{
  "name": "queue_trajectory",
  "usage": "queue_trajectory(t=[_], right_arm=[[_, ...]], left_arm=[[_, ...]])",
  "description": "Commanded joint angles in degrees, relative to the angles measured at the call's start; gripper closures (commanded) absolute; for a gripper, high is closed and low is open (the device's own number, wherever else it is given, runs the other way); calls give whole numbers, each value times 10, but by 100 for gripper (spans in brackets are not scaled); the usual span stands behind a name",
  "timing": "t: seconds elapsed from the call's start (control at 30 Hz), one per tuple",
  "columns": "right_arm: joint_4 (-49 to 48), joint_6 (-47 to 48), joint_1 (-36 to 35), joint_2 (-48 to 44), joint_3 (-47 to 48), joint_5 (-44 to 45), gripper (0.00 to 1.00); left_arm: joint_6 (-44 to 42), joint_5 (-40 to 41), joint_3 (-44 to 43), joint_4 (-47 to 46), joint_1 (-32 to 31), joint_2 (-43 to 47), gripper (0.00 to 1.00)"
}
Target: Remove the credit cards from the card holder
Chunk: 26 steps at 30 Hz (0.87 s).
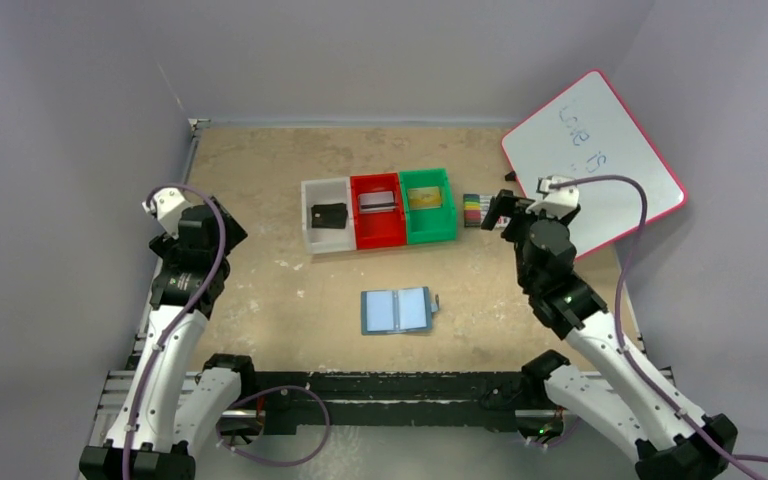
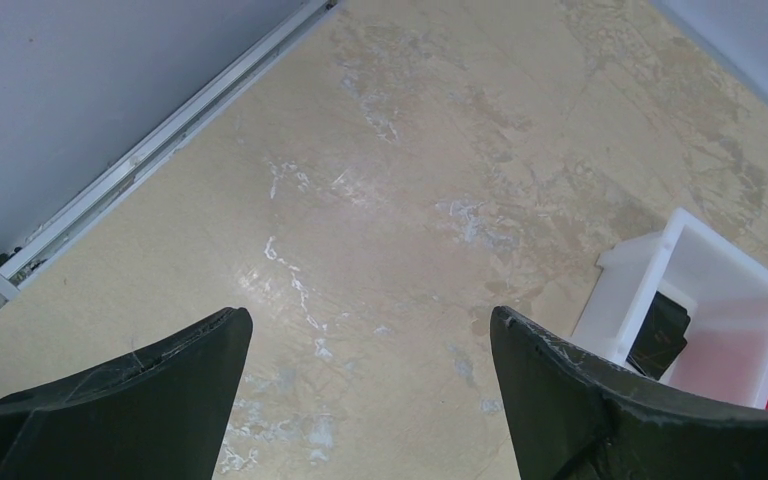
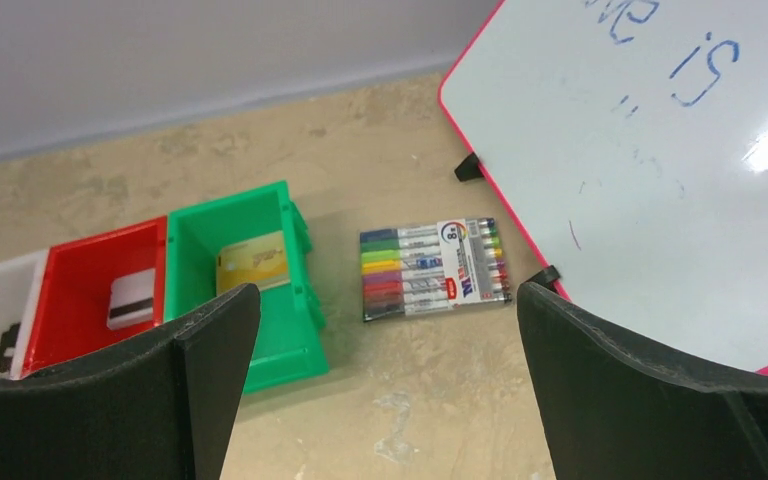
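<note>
While left tool (image 2: 368,325) and right tool (image 3: 388,300) gape empty, the card holder (image 1: 397,311) lies unfolded left-to-right.

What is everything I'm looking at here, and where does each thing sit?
card holder: one, teal-blue, lying open on the table, nearer the arms than the bins
bins: three, side by side mid-table: white bin, red bin, green bin
credit cards: three; black in the white bin, silver-grey in the red bin, gold in the green bin
marker pack: one, many colours, right of the green bin
whiteboard: one, white with red edge, blue writing, far right
table: one, tan
left fingers: two, black, spread apart, holding nothing
right fingers: two, black, spread apart, holding nothing
</note>
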<state>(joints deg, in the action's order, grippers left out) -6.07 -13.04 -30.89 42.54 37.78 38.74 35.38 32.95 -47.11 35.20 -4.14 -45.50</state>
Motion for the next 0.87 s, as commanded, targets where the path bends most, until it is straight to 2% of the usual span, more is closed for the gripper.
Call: queue_trajectory(t=[0.0, 0.13, 0.37, 0.5, 0.83], right_arm=[[71, -16, 67, 34, 81, -110, 0], [70, -15, 120, 26, 113, -203, 0], [88, -21, 130, 22, 112, -232, 0], [69, -2, 130, -3, 98, -311, 0], [80, -14, 130, -21, 94, -264, 0]], left_arm=[[10, 22, -1, -25, 3, 8, 10], [24, 21, 3, -24, 3, 21, 9], [26, 32, 12, -31, 3, 53, 9], [25, 31, 12, -35, 3, 47, 9], [26, 50, -2, -23, 3, 40, 8]])
